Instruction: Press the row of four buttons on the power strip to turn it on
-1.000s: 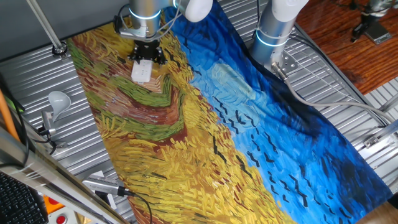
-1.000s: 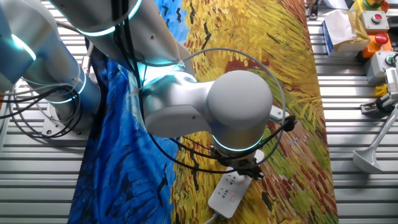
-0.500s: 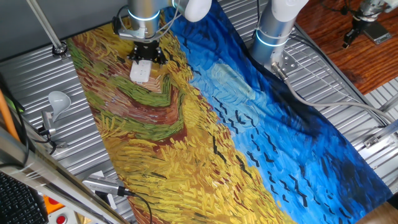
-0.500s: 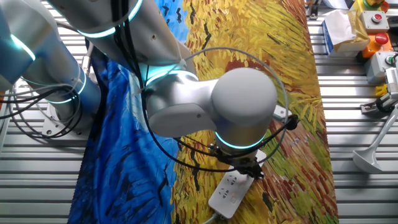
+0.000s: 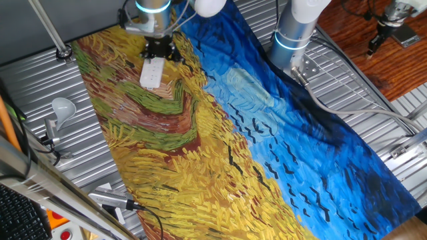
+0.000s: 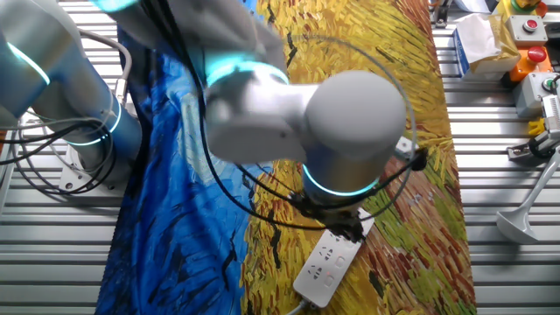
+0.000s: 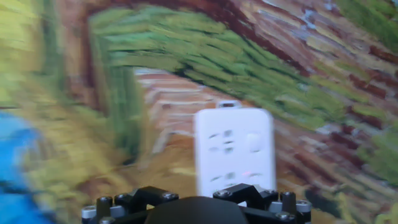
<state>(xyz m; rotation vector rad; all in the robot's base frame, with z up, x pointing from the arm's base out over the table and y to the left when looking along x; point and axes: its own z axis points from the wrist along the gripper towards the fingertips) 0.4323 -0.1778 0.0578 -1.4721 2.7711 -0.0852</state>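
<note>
My hand (image 5: 159,51) sits at the power strip's (image 5: 152,72) 12 o'clock end; hand view shows its sockets; finger state unreadable.

One power strip (image 5: 151,73), one ladle (image 5: 61,107)

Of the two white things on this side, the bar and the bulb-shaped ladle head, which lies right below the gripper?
The power strip, flat on the painted cloth under the gripper; the ladle head lies off the cloth.

A white strip (image 5: 151,72) lies near the far edge of a cloth (image 5: 200,133) painted in yellow, green, brown and blue strokes.
</note>
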